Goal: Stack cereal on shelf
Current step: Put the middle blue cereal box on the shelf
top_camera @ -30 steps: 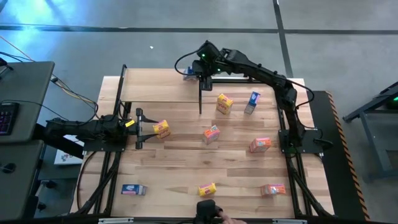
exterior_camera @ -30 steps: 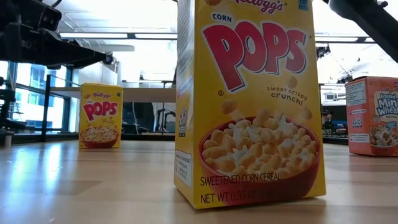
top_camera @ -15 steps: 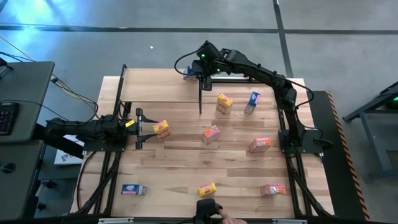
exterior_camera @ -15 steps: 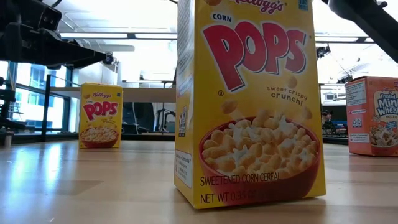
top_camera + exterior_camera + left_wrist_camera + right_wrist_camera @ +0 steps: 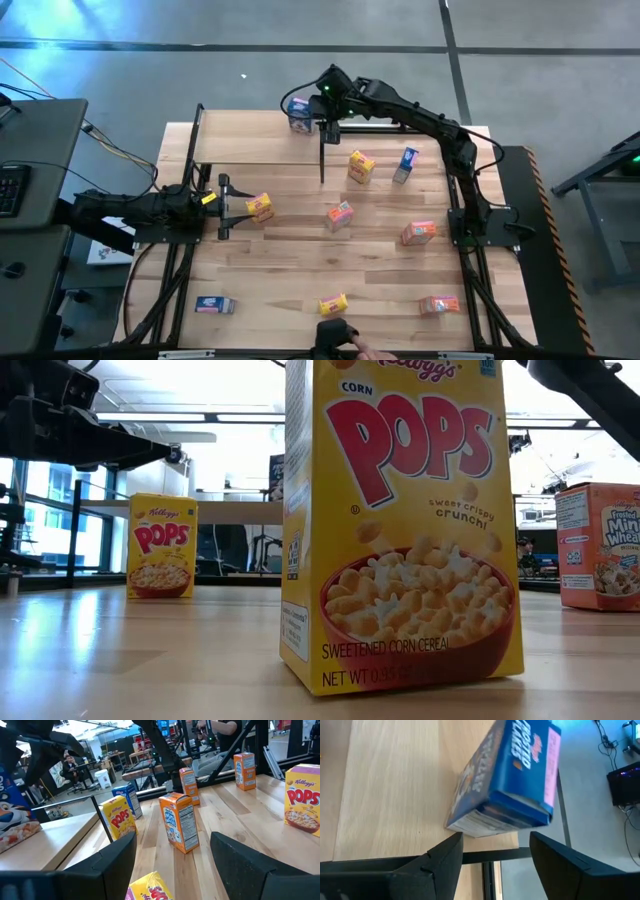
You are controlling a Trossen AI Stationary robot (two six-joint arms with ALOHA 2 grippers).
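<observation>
right gripper (image 5: 318, 118): two dark matte fingers spread apart, grasping nothing, over the far right corner of the shelf (image 5: 250, 140). blue cereal box (image 5: 298, 112): small glossy cardboard block, resting on the shelf just beyond the fingertips, free of them. shelf: flat pale wood board, thin black metal posts. left gripper (image 5: 222, 205): parted, empty, beside the shelf's near edge; yellow cereal box (image 5: 259, 206) between its fingers, ungripped.

My right gripper (image 5: 492, 851) has spread its fingers since 1 second ago and let go of the blue cereal box (image 5: 298, 112). That box now sits free on the shelf (image 5: 250, 140) at its far right corner, more of it showing beside the gripper than before, and it appears in the low view.
</observation>
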